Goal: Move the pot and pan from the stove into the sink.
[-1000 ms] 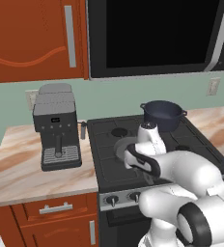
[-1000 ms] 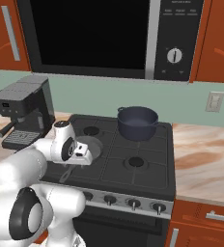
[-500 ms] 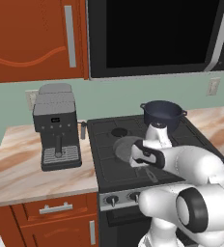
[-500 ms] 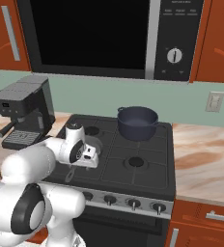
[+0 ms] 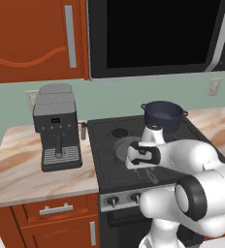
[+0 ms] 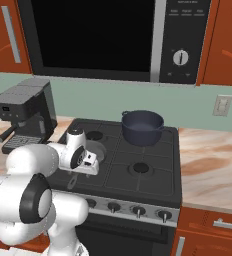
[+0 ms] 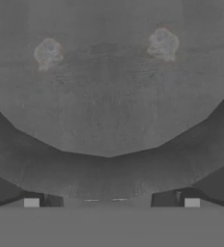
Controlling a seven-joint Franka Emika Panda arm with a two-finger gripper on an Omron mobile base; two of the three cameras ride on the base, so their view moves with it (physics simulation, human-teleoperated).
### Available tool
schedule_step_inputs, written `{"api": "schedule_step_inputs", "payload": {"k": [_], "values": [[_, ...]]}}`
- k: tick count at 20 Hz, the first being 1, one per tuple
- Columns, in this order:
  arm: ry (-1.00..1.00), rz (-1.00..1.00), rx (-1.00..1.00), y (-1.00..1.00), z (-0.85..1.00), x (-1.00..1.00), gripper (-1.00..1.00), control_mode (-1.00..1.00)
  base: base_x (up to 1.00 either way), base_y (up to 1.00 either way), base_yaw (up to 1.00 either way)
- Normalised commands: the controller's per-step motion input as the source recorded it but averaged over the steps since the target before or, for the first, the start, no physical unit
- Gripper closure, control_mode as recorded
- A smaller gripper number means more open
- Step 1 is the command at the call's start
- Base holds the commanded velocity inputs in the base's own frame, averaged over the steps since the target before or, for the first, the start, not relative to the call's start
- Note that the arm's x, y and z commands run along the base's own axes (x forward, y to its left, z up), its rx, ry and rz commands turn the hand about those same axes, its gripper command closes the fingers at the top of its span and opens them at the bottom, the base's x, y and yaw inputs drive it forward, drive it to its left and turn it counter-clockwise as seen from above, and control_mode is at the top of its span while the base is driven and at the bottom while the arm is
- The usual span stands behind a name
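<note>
- Marbled beige worktop (image 5: 32,174) runs on both sides of the black stove (image 6: 138,172), with a pale green wall behind and red-brown cabinets (image 5: 34,38) above.
- A dark microwave (image 6: 113,37) hangs over the stove, and a grey coffee machine (image 5: 56,127) stands on the worktop to the stove's left.
- The pot (image 6: 142,127), deep and dark blue-grey, sits upright on the back of the stove, on its right half in the left base view.
- The pan (image 5: 125,145) lies on the stove's front left burner, partly hidden by the arm; its thin dark handle (image 6: 73,180) sticks out toward the knob strip.
- The tool (image 7: 111,200) hangs low over the pan, and the hand view looks straight at the pan's speckled grey inside.
- Its jaws stand fully apart with the pan's near edge between them; the two fingertips (image 7: 32,202) show wide apart in the hand view.
</note>
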Motion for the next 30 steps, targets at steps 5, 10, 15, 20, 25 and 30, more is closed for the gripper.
{"api": "schedule_step_inputs", "payload": {"k": [5,10,15,20,25,30], "values": [[0.00,0.00,0.00,0.00,-0.13,0.00,-1.00,-1.00,0.00,0.00,0.00],[0.00,0.00,0.00,0.00,-0.02,0.00,1.00,-1.00,0.00,0.00,0.00],[0.00,0.00,0.01,0.00,0.07,0.00,1.00,-1.00,0.00,0.00,0.00],[0.00,-0.02,0.01,0.00,0.31,0.00,1.00,-1.00,0.00,0.00,0.00],[0.01,-0.02,0.01,0.00,0.50,0.00,1.00,-1.00,0.00,0.00,0.00],[0.01,0.00,0.00,0.00,0.57,-0.17,1.00,-1.00,0.00,0.00,0.00]]}}
